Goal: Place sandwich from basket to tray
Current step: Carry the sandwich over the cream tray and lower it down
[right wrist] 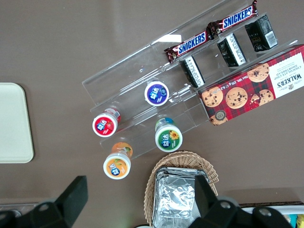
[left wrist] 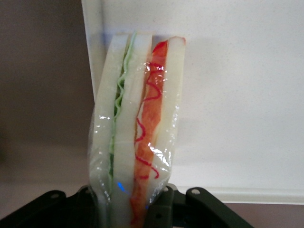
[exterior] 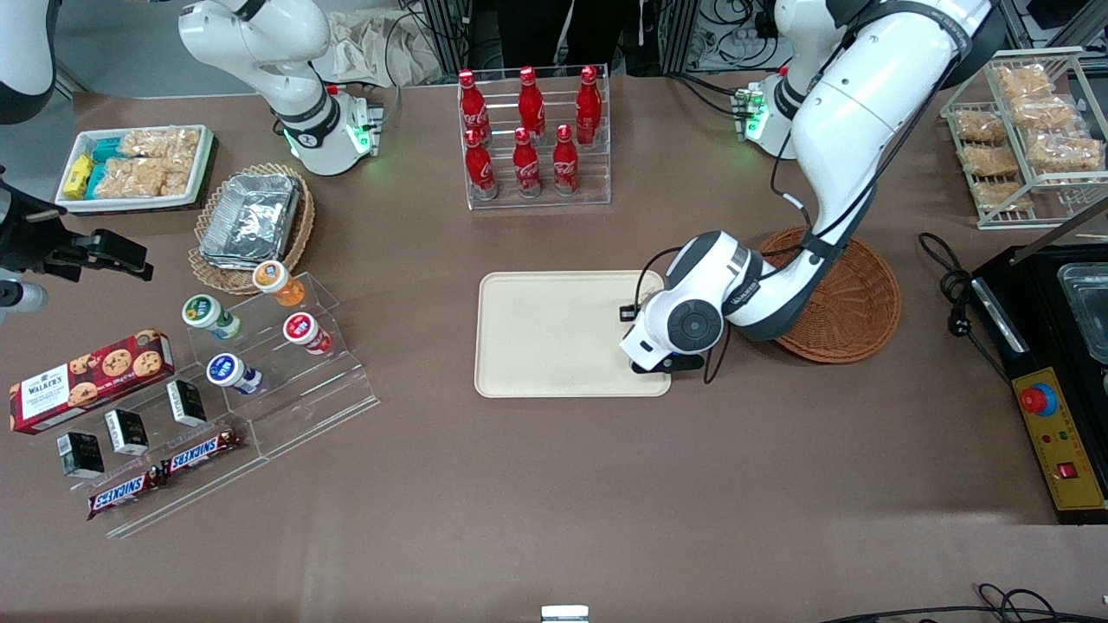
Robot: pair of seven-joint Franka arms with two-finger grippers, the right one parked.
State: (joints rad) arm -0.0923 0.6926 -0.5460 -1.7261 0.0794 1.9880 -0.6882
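My left gripper [exterior: 662, 362] hangs low over the cream tray [exterior: 554, 333], at the tray's rim nearest the working arm's end. In the left wrist view it [left wrist: 130, 204] is shut on the sandwich [left wrist: 137, 128], a film-wrapped wedge of white bread with green and red-orange layers. The black fingers [left wrist: 164, 206] press on its two bread faces. The sandwich points down over the tray [left wrist: 237, 95] near its rim; I cannot tell whether it touches. The wrist hides the sandwich in the front view. The reddish-brown basket [exterior: 853, 303] lies beside the tray, partly under the arm.
A clear rack of red cola bottles [exterior: 532, 138] stands farther from the front camera than the tray. Acrylic steps with yogurt cups [exterior: 286, 346], snack bars and a tan basket of foil containers [exterior: 251, 221] lie toward the parked arm's end. A black control box [exterior: 1056, 433] sits past the basket.
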